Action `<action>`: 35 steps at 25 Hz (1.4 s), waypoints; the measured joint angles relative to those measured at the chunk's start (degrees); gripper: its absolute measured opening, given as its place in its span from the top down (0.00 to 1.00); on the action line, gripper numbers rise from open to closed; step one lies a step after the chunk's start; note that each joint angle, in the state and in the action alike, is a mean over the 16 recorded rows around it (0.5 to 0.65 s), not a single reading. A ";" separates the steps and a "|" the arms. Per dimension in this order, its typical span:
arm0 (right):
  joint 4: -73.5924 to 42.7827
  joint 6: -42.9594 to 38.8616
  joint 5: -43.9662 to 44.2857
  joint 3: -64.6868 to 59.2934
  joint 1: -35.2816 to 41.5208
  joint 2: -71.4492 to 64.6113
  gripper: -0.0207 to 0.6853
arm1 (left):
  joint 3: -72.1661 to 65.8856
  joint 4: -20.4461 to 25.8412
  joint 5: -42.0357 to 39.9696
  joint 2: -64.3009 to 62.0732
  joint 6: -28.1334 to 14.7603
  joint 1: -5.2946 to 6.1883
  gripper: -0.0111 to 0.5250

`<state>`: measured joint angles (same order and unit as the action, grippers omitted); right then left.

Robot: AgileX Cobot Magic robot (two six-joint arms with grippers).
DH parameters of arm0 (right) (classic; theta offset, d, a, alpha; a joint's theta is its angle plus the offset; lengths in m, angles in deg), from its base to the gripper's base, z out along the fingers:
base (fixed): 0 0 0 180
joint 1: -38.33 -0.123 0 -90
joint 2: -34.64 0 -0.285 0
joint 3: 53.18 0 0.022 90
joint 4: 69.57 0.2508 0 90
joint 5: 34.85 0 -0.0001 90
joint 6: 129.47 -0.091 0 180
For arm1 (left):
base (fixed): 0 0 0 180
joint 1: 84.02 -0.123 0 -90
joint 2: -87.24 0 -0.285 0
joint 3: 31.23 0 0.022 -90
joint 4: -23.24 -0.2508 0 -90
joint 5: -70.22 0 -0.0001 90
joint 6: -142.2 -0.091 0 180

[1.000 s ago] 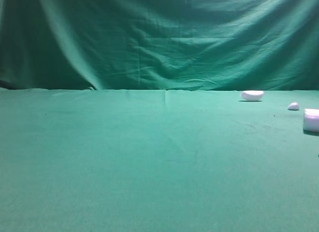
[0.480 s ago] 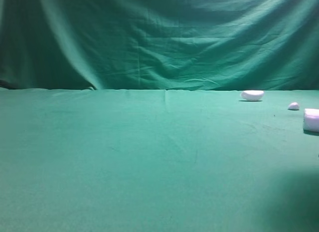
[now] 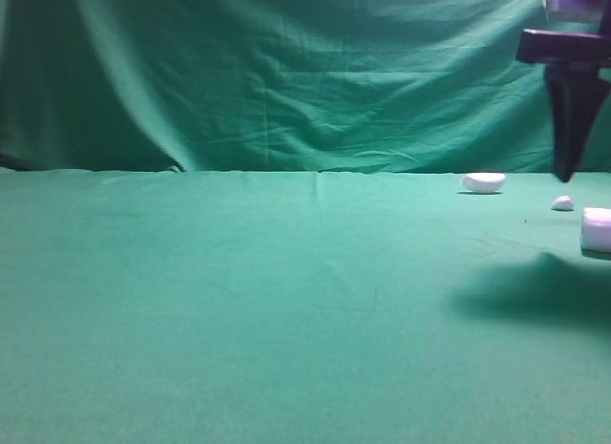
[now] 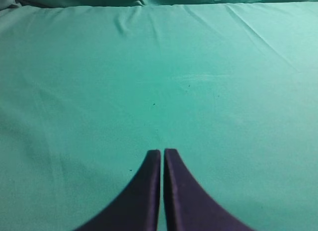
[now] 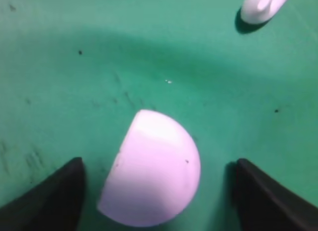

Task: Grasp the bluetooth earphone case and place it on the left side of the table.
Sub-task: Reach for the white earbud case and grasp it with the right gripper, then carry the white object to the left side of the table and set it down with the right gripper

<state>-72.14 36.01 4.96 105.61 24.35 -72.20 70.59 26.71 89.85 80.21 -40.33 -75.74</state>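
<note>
Right gripper (image 5: 158,191) hangs w/ jaws wide, straddling the bluetooth earphone case (image 5: 151,169) so fingers can close on both flanks. Case sits on the table (image 3: 239,301), far right, just nearer than the tiny white pebble (image 3: 562,203).

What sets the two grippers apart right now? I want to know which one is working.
The left gripper has its jaws pressed together over bare green table; the right gripper has its jaws spread wide. The left gripper has nothing near it; the right gripper straddles the bluetooth earphone case without touching it. Both have dark fingers.
</note>
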 joint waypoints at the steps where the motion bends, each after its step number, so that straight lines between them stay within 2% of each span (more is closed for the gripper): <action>1: 0.00 0.00 -0.10 0.01 0.00 -0.38 0.24 | 0.00 0.00 0.00 0.00 0.00 0.00 0.98; 11: 0.22 0.61 2.33 2.89 0.00 -1.86 0.46 | 0.00 0.00 0.00 0.00 0.00 0.00 0.98; 19: 5.31 9.49 10.06 16.29 -2.32 -2.44 0.53 | 0.00 0.00 0.00 0.00 0.00 0.00 0.98; 28: 12.06 24.14 16.80 42.05 -14.48 -10.10 0.53 | 0.00 0.00 0.00 0.00 0.00 0.00 0.98; 35: 12.40 28.86 17.15 58.75 -26.11 -22.88 0.53 | 0.00 0.00 0.00 0.00 0.00 0.00 0.98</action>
<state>-59.73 64.87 22.11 164.36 -1.76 -95.08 70.59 26.71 89.85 80.21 -40.33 -75.74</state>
